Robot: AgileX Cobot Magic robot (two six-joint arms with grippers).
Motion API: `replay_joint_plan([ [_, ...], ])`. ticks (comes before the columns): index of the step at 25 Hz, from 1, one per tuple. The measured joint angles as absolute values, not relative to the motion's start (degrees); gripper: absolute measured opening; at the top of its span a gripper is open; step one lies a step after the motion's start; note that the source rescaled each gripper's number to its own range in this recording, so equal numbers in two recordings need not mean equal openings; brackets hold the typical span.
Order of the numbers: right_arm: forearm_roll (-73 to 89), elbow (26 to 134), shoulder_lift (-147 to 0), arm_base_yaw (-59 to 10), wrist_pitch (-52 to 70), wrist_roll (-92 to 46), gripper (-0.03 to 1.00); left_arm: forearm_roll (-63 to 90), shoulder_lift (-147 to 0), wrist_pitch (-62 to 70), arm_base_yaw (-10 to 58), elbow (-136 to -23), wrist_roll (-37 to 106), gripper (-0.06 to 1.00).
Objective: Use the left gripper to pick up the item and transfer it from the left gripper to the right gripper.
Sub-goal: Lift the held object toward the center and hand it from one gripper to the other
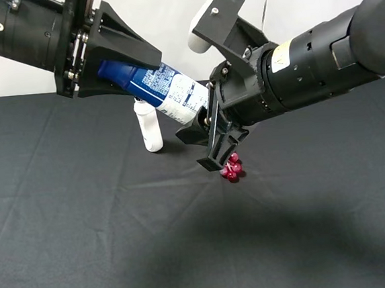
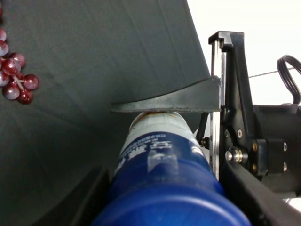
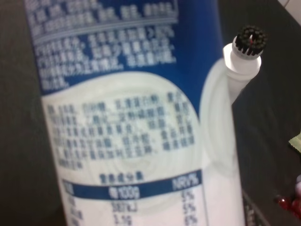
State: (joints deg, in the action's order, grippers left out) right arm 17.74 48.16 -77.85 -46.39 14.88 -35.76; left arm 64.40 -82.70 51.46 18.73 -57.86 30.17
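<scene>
The item, a drink bottle (image 1: pixel 164 87) with a blue upper part and a white printed body, is held tilted in the air above the black table. My left gripper (image 1: pixel 143 75) is shut on its blue cap end, and the left wrist view shows the bottle (image 2: pixel 160 160) pressed between the flared jaws. My right gripper (image 1: pixel 202 143) has come up to the bottle's white lower end, with at least one jaw against it; I cannot tell whether the jaws have closed on it. The bottle's label (image 3: pixel 127 141) fills the right wrist view, where no fingers show.
A small white bottle (image 1: pixel 149 127) with a black ribbed cap stands on the table just below the item, and also shows in the right wrist view (image 3: pixel 242 61). A bunch of red grapes (image 1: pixel 232 169) lies under the right gripper. The black cloth (image 1: pixel 85 227) covers the table.
</scene>
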Motion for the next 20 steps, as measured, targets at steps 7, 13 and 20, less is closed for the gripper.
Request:
replay_joint_plan([
  [7,18.07,48.16,-77.89,-46.33,15.37,-34.92,0.01,64.86,-82.65,52.48,18.73,-57.93,27.64,0.52],
  [13,18.13,48.16,-78.02,-46.23,15.64,-34.88,0.01,64.98,-82.65,53.48,18.73,-57.93,26.6,0.96],
  [20,18.13,48.16,-78.02,-46.23,15.75,-34.88,0.01,65.09,-82.65,53.97,18.73,-57.93,26.6,0.99],
])
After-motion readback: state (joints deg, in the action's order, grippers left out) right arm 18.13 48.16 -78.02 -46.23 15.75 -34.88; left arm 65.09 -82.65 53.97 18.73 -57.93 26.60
